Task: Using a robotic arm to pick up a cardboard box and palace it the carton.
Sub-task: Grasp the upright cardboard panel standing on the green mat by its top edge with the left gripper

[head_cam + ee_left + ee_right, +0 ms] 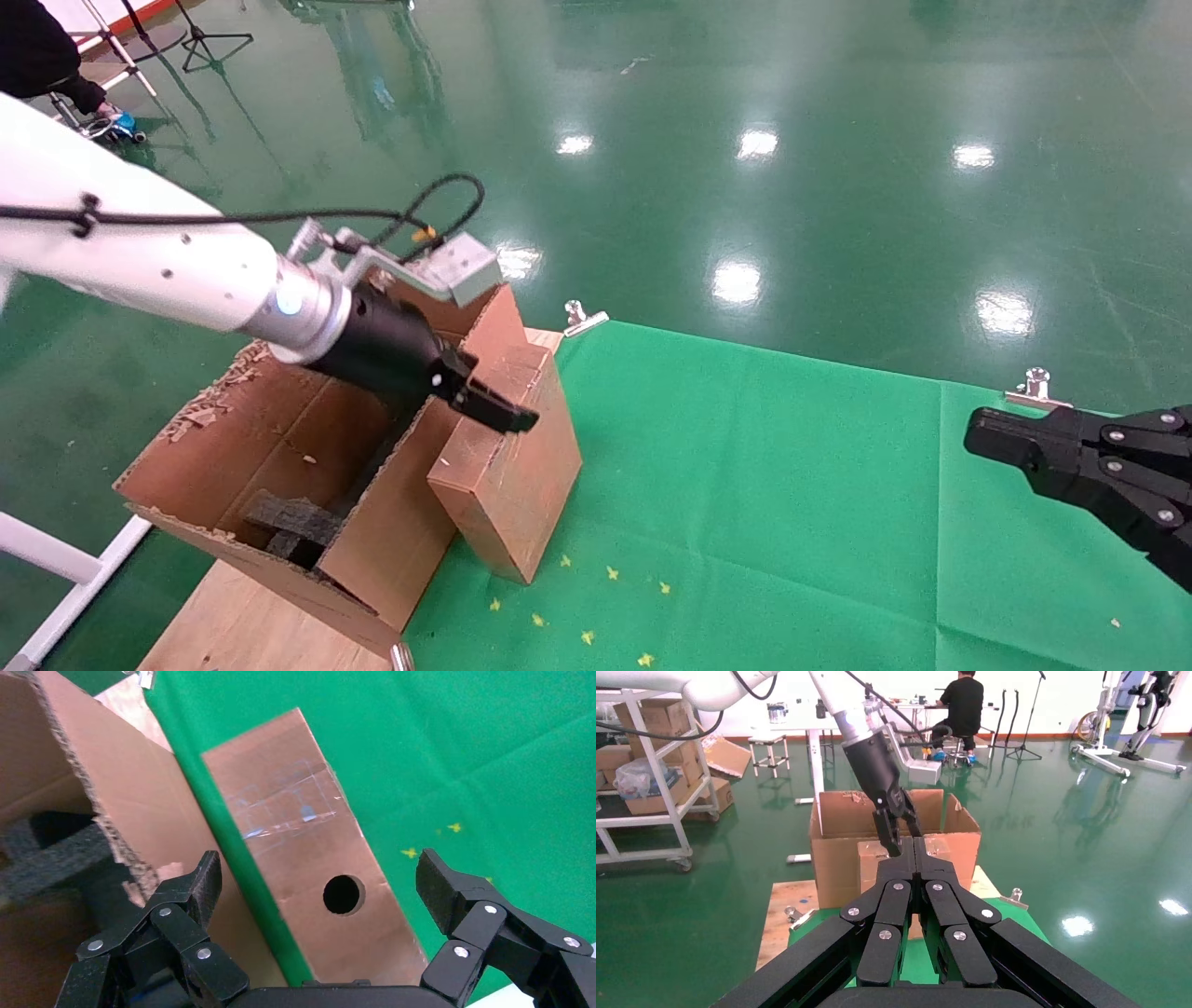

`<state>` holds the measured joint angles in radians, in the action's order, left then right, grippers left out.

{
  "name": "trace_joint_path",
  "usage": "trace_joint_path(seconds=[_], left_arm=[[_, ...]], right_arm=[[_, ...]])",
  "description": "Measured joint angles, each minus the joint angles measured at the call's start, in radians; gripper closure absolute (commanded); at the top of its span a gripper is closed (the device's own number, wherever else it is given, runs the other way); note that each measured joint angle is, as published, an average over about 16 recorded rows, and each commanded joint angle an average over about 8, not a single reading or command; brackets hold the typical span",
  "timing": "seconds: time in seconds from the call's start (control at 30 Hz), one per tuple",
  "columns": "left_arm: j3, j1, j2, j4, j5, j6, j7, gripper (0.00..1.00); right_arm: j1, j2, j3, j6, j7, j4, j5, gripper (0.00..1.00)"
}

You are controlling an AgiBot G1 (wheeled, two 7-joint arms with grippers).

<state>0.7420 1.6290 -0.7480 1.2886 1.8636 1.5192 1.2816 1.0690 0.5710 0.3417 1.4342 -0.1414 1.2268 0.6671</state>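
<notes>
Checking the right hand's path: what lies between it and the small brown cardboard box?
Only green cloth with small yellow marks lies between the right hand and the small brown cardboard box, as the head view shows.

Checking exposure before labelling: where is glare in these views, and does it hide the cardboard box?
Head view: ceiling lights mirror as bright spots on the glossy floor, clear of the cardboard box. Left wrist view: tape on the box shines faintly. Right wrist view: floor reflections.
</notes>
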Motion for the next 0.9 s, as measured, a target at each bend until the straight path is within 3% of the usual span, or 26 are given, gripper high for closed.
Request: trace_joint_path(seconds=[0.17, 0.23, 0.37, 0.43, 0.5, 0.63, 0.67, 0.7, 0.9], left_arm=[[0.005, -0.024, -0.002, -0.014, 0.0, -0.023, -0.004, 0.0], [0.006, -0.033, -0.003, -0.018, 0.0, -0.032, -0.007, 0.0], [0.006, -0.045, -0.003, -0.022, 0.002, -0.048, -0.013, 0.0], [0.006, -0.049, -0.003, -0.022, 0.002, -0.054, -0.015, 0.15], [0.006, -0.051, -0.002, -0.021, 0.004, -0.058, -0.016, 0.4], [0.007, -0.053, -0.002, -0.021, 0.005, -0.06, -0.017, 0.9], [0.007, -0.053, -0.002, -0.021, 0.006, -0.061, -0.017, 0.96], [0.007, -0.053, -0.002, -0.021, 0.005, -0.061, -0.017, 1.0], [0.006, -0.052, -0.002, -0.021, 0.003, -0.059, -0.017, 1.0]], right_arm=[[0.0, 0.0, 0.0, 0.0, 0.0, 0.0, 0.0, 1.0], [0.0, 0.0, 0.0, 0.0, 0.0, 0.0, 0.0, 0.94], [0.0, 0.0, 0.0, 0.0, 0.0, 0.0, 0.0, 0.44], [0.0, 0.0, 0.0, 0.0, 0.0, 0.0, 0.0, 0.19], [0.0, 0.0, 0.0, 0.0, 0.0, 0.0, 0.0, 0.0], [0.0, 0.0, 0.0, 0.0, 0.0, 0.0, 0.0, 0.0], [0.0, 0.0, 0.0, 0.0, 0.0, 0.0, 0.0, 0.0], [0.0, 0.0, 0.0, 0.0, 0.0, 0.0, 0.0, 0.0], [0.0, 0.0, 0.0, 0.0, 0.0, 0.0, 0.0, 0.0]])
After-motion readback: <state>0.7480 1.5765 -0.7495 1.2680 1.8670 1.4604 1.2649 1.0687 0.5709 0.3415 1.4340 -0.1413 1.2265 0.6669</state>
